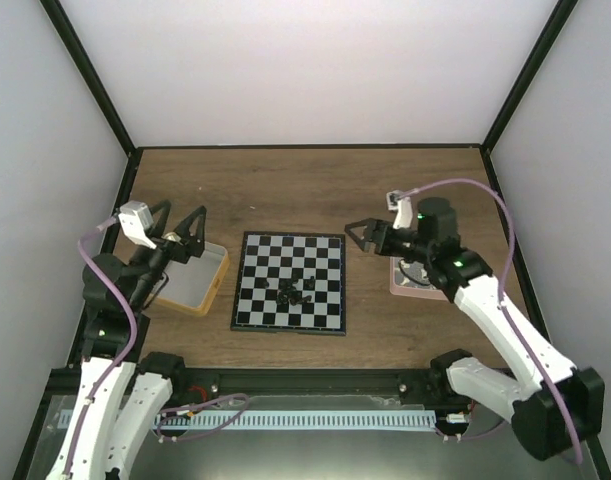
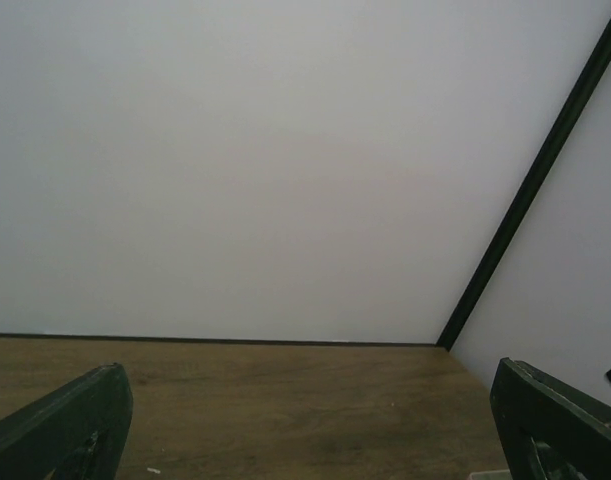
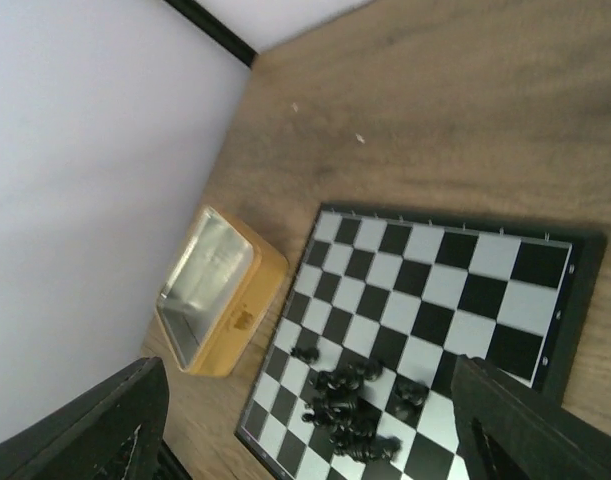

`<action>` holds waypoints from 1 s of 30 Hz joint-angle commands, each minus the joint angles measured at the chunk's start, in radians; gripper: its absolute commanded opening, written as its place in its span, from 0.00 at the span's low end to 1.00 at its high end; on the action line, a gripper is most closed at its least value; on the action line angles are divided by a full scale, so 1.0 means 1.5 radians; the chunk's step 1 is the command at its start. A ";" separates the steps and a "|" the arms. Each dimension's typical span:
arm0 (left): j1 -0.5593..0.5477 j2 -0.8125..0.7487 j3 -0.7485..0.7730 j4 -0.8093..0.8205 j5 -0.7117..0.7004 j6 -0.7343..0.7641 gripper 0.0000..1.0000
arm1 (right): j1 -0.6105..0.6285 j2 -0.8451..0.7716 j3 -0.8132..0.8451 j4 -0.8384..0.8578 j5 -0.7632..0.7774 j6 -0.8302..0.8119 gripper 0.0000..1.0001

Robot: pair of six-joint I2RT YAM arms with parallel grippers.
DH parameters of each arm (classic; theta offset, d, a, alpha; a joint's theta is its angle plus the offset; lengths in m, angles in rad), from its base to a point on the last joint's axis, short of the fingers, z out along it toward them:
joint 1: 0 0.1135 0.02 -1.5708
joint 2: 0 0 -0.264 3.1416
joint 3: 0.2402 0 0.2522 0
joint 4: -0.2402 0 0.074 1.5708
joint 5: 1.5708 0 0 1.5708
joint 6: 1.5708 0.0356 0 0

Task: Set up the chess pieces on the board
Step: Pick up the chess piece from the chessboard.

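- Black chess pieces (image 1: 296, 292) lay clustered on the board (image 1: 275, 255).
- Left gripper (image 1: 182, 224) gaped wide, empty, near the yellow tray (image 1: 197, 290).
- Right gripper (image 1: 356, 236) stood spread, holding nothing.

Chess pieces (image 1: 296, 292) — a huddle on the board (image 1: 272, 254)

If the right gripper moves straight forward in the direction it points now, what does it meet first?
Probably the tabletop by the board's far left edge, near the yellow tray: the right gripper, jaws open, aims mostly sideways, across the board. Its height is hard to judge.
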 commanded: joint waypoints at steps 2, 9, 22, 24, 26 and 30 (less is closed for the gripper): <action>0.003 0.002 0.025 0.026 -0.007 0.036 1.00 | 0.111 0.087 0.052 -0.050 0.165 -0.001 0.77; 0.003 0.014 0.029 0.041 -0.011 0.038 1.00 | 0.238 0.217 0.099 -0.119 0.301 -0.034 0.65; 0.005 0.013 0.003 0.037 -0.033 0.043 1.00 | 0.326 0.417 0.168 -0.155 0.307 -0.055 0.44; 0.005 0.012 0.003 0.035 -0.031 0.042 1.00 | 0.331 0.439 0.179 -0.159 0.310 -0.055 0.44; 0.005 0.012 0.001 0.034 -0.030 0.042 1.00 | 0.336 0.456 0.189 -0.165 0.319 -0.056 0.43; 0.005 0.012 0.000 0.034 -0.029 0.041 1.00 | 0.345 0.475 0.203 -0.164 0.349 -0.053 0.39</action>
